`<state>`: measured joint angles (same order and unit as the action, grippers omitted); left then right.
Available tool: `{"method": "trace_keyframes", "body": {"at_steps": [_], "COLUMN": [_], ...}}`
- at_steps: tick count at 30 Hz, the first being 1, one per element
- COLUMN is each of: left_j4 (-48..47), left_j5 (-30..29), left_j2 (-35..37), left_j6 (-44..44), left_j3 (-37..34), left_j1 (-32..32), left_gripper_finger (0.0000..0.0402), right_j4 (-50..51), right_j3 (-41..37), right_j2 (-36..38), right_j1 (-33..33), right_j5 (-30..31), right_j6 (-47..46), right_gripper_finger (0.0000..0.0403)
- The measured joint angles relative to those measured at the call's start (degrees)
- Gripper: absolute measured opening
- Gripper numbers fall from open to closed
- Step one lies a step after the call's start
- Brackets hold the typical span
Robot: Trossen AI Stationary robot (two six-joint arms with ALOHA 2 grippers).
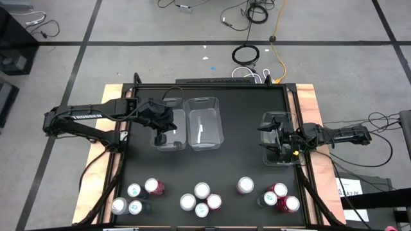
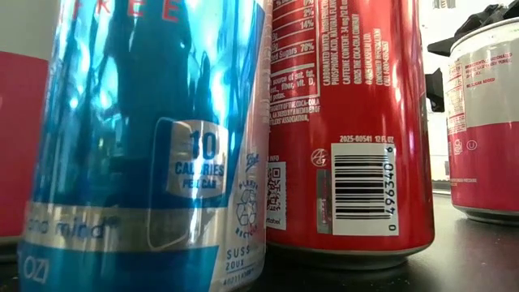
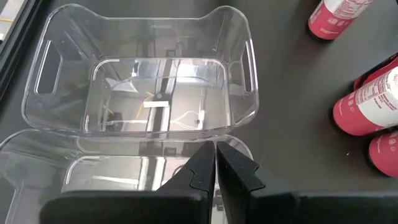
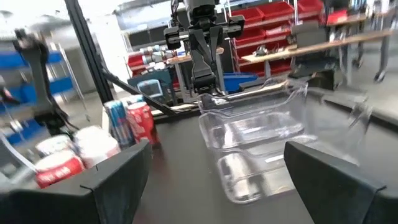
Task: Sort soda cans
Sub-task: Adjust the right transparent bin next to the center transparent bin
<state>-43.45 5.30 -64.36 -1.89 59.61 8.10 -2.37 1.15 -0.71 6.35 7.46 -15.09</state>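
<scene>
The left arm reaches in from the table's left edge, its left gripper (image 1: 163, 125) hanging over the leftmost bin (image 1: 170, 136) with fingers (image 3: 202, 167) pressed together on nothing. The right arm comes in from the right edge, its right gripper (image 1: 273, 136) over the third bin (image 1: 279, 157) near that side, fingers (image 4: 326, 168) spread wide and empty. Three clear bins show in the high view: two touching side by side left of the table's middle, the second bin (image 1: 204, 122) just right of the first, and the third well apart on the right; all look empty. The cans (image 1: 201, 190) stand upright along the near edge, twelve as far as the high view lets me count: four in a left cluster, four in the middle, one alone (image 1: 244, 185), and three at the right, though one dark top there is hard to make out. In the low view a blue can (image 2: 154, 146) and a red can (image 2: 345, 122) stand just beside each other.
</scene>
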Motion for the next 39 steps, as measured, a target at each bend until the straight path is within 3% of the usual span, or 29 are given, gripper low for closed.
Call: {"method": "trace_keyframes", "body": {"at_steps": [6, 12, 20, 25, 32, 39], "left_j4": [0.07, 0.09, 0.71, 1.63, 1.56, 0.73], "left_j5": [0.0, 0.0, 0.0, 0.0, 0.0, 0.0], "left_j2": [0.0, 0.0, 0.0, 0.0, 0.0, 0.0], "left_j6": [0.07, 5.72, 6.03, 5.66, 4.52, 4.03], "left_j3": [0.0, 0.0, 0.0, 0.0, 0.0, 0.0], "left_j1": [0.0, 0.0, 0.0, 0.0, 0.0, 0.01], "left_gripper_finger": [0.0027, 0.0027, 0.0027, 0.0027, 0.0027, 0.0027], "right_j4": [0.61, 0.39, 0.88, 4.24, 26.95, 49.21], "right_j3": [0.0, 0.0, 0.49, 6.99, 24.04, 41.57], "right_j2": [-0.02, -0.02, -0.02, -1.97, -13.59, -35.92], "right_j1": [0.1, 0.04, 0.06, 0.06, 0.04, -0.02], "right_j5": [0.25, 3.08, 7.25, 9.81, 12.21, 12.15], "right_j6": [-10.31, -6.45, 0.88, 5.91, 6.31, -2.1], "right_gripper_finger": [0.0359, 0.0359, 0.0341, 0.0246, 0.0026, 0.0001]}}
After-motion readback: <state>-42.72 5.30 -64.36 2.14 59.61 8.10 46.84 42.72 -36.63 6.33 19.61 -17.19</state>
